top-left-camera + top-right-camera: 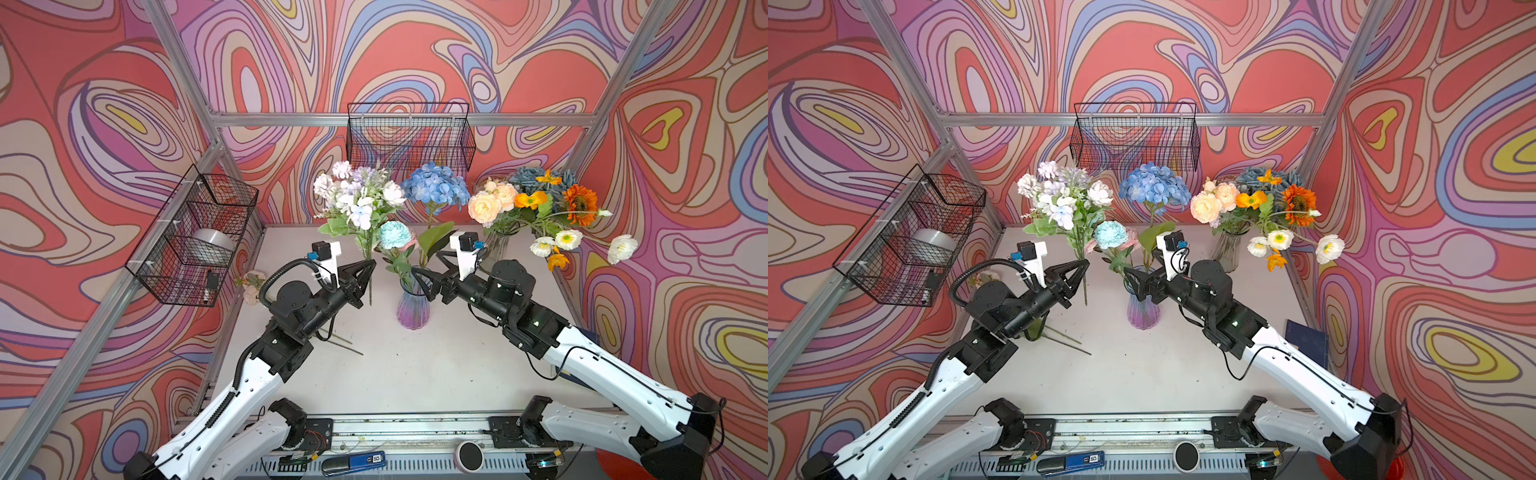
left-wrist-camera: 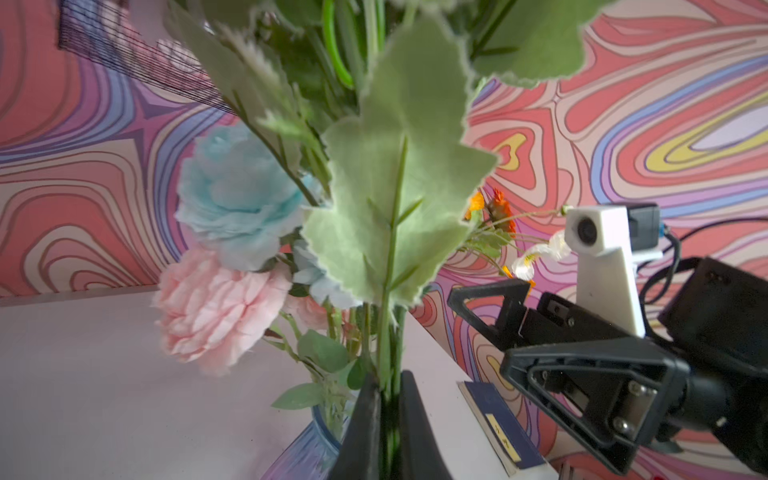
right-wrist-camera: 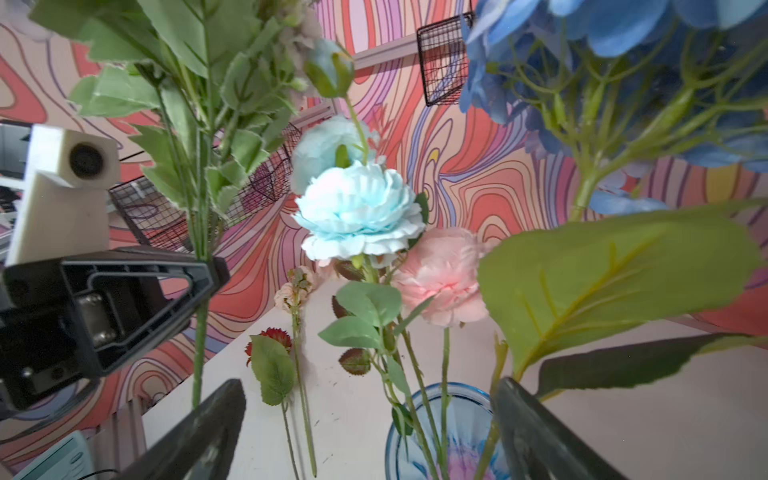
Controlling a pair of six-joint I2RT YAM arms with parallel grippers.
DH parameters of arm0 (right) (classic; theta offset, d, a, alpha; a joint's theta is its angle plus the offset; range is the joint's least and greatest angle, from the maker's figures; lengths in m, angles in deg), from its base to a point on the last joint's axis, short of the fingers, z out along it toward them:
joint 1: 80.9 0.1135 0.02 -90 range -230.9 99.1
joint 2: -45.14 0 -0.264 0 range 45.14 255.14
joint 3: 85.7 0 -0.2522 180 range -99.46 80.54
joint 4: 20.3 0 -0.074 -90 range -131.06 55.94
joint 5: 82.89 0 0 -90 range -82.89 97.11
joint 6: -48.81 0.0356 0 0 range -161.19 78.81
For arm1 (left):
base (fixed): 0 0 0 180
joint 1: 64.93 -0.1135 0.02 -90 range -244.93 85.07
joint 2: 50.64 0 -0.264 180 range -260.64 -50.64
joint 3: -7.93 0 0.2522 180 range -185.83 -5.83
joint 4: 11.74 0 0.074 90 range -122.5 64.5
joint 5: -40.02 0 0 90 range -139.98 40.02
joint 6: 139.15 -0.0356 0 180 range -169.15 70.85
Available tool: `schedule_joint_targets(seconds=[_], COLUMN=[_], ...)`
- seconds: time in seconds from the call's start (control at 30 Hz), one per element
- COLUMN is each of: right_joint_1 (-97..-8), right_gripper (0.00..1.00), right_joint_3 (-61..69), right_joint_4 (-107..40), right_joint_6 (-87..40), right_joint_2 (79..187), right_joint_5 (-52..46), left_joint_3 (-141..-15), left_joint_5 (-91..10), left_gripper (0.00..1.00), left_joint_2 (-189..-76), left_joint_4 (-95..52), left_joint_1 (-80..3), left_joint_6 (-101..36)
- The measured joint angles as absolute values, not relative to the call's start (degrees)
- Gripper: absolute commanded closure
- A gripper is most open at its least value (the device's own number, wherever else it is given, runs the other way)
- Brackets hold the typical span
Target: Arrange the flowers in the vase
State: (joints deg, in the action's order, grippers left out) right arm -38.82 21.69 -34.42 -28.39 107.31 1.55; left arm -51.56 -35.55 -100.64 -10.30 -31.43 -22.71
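Pinching the lilac-white bunch (image 1: 358, 199) low on its stems, my left gripper (image 1: 369, 266) hangs beside the vase (image 1: 412, 309); I'd expect it light, top-heavy, wiry. Right gripper (image 1: 429, 266) stands spread by the vase's mouth.

Table (image 1: 395, 374) front lies open; vase (image 1: 412, 309) and flowers (image 1: 434, 187) block the middle and back

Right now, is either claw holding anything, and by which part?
The left gripper is shut on the white and lilac flower bunch, low on its stems. The right gripper is open, holding nothing.
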Motion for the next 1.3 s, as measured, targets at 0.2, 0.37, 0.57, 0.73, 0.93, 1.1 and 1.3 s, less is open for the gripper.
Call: schedule_joint_targets(seconds=[0.2, 0.37, 0.57, 0.73, 0.93, 1.1, 1.3], right_joint_1=[-38.82, -38.82, -38.82, -38.82, -38.47, -38.42, -38.45], right_gripper=[0.12, 0.17, 0.23, 0.46, 0.75, 0.93, 1.00], right_joint_3=[20.32, 20.32, 20.32, 20.32, 20.32, 20.23, 19.70], right_joint_4=[-33.39, -32.19, -29.94, -29.24, -29.00, -28.93, -29.26], right_joint_6=[-25.86, -23.72, -21.73, -20.79, -20.28, -19.91, -20.02], right_joint_2=[108.47, 109.36, 110.28, 111.35, 111.77, 112.31, 112.58], right_joint_5=[-4.07, -7.13, -9.32, -9.78, -10.98, -11.79, -11.98], left_joint_3=[-54.76, -55.89, -56.55, -56.77, -56.88, -57.42, -57.49], left_joint_5=[-35.63, -37.40, -40.05, -42.54, -44.62, -47.09, -48.22], left_gripper=[1.00, 1.00, 1.00, 1.00, 1.00, 1.00, 0.72], left_joint_2=[-103.67, -105.49, -107.32, -107.57, -108.37, -109.20, -109.34], left_joint_4=[-11.18, -12.44, -14.10, -14.83, -15.59, -16.51, -16.40], left_joint_1=[-24.15, -21.25, -18.01, -16.52, -15.96, -15.15, -14.84], left_joint_6=[-29.40, -33.27, -37.14, -39.41, -41.11, -42.67, -43.39])
